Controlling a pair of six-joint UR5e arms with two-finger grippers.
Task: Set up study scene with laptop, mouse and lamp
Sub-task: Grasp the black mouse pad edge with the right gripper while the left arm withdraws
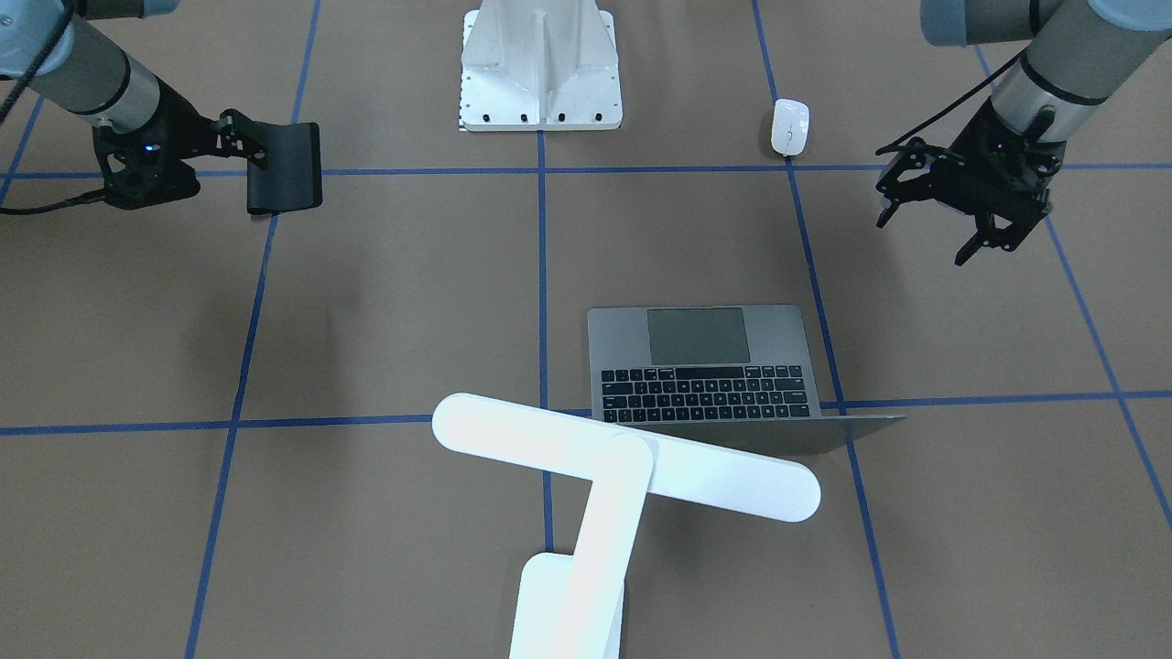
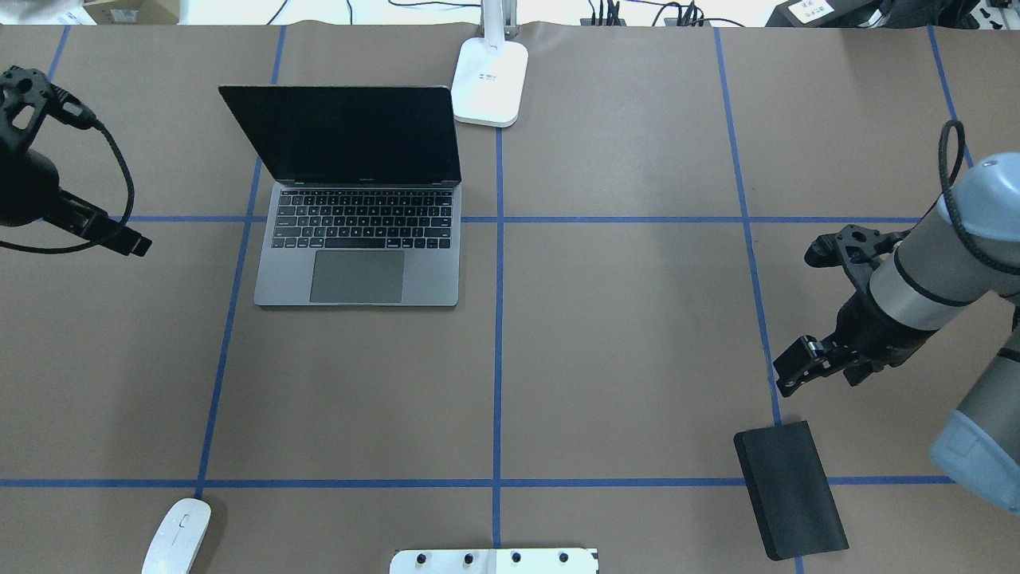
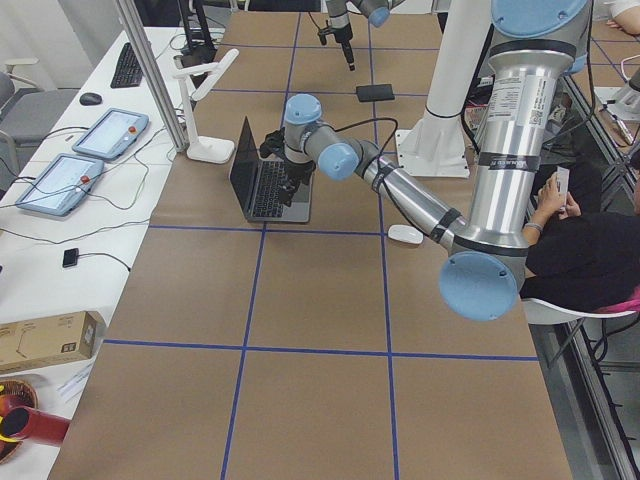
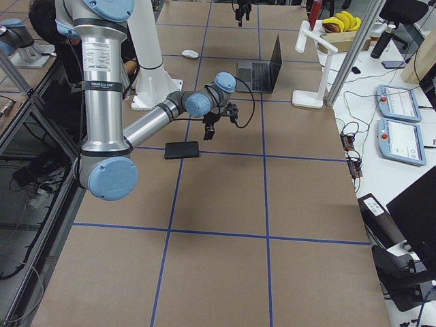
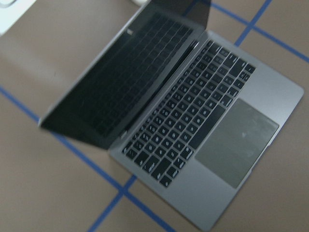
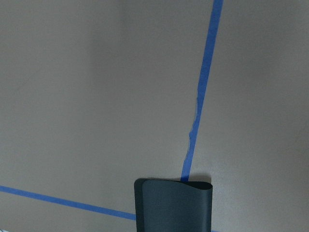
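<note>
Lying apart from left fingers [image 1: 975,245]: laptop [image 1: 705,366].

Brown counter [image 2: 637,359] gridded with blue tape [image 2: 498,319]; beside counter, white desk [image 3: 40,280] with tablets [image 3: 45,184], keyboard [image 3: 127,64], box [image 3: 47,340].

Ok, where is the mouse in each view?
Front-facing: mouse near top, right of centre.
Overhead: mouse bottom left.
Exterior left: mouse mid-frame, just below the near arm.
Exterior right: mouse upper left.
Both wrist views: not in them.
Landmark: the white pedestal, nearby in all four.
</note>
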